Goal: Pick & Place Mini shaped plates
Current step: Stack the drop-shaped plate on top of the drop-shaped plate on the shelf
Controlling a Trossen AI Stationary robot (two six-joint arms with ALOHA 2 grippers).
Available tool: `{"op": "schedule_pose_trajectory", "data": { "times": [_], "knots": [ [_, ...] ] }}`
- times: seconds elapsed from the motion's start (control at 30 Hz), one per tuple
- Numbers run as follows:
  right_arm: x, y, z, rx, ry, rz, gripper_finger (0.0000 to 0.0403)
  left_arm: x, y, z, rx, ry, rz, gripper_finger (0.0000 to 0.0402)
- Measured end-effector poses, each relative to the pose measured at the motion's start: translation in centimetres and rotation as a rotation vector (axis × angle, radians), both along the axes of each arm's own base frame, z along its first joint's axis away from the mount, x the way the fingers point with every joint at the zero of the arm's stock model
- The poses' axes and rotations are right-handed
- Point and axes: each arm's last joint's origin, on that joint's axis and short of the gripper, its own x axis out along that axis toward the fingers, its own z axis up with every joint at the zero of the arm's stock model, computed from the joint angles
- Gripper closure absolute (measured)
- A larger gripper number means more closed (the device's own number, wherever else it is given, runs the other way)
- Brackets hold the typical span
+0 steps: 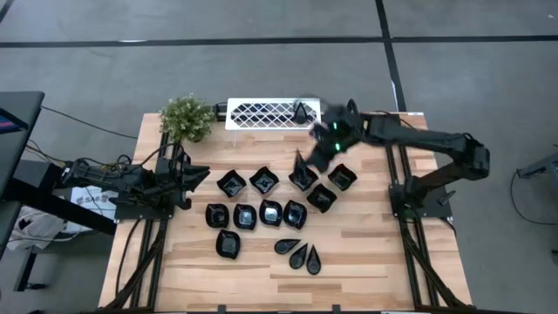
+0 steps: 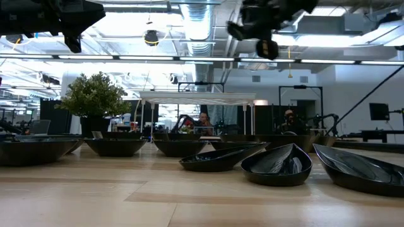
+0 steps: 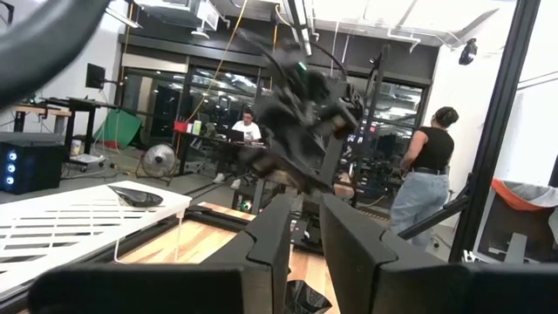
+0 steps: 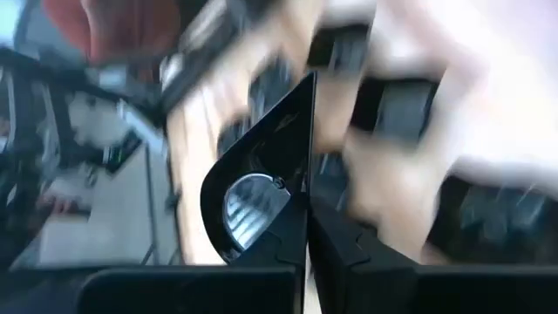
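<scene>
Right gripper (image 1: pixel 307 159) pinches a black plate (image 4: pixel 261 187) by its rim, lifted clear for the white rack (image 1: pixel 272 113), while left gripper (image 1: pixel 199 177) waits at the table's left edge, fingers slightly parted.

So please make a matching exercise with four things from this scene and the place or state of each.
Things:
1. green plant
2. white rack
3. teardrop plates
4. right gripper

Places or states:
A. lying flat at the near end of the group of plates
B. at the table's far left corner
C. shut on a plate, above the table
D. at the far edge, right of the plant

Pairs: 1-B, 2-D, 3-A, 4-C
</scene>
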Motion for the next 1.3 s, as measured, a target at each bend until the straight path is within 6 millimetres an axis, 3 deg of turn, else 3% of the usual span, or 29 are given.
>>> {"op": "schedule_pose_trajectory", "data": {
  "times": [0.13, 0.37, 0.63, 0.97, 1.3],
  "knots": [
    [1.2, -3.8, 2.9, -0.052, -0.057, -0.062, 0.0402, 0.0, 0.0, 0.0, 0.0, 0.0, 0.0, 0.0334],
    [1.5, -10.7, 5.6, -0.053, 0.159, -0.234, 0.0403, 0.0, 0.0, 0.0, 0.0, 0.0, 0.0, 0.0334],
    [2.9, -16.6, 5.1, -0.054, 0.375, -0.352, 0.0403, 0.0, 0.0, 0.0, -0.001, 0.0, 0.004, 0.0334],
    [4.1, -19.8, 1.1, 0.053, 0.549, -0.361, 0.0398, 0.0, 0.1, 0.0, -0.004, 0.001, 0.026, 0.0334],
    [3.7, -20.5, 0.5, 0.05, 0.583, -0.388, 0.0396, 0.0, 0.1, 0.0, -0.004, 0.001, 0.026, 0.0334]
  ]
}}
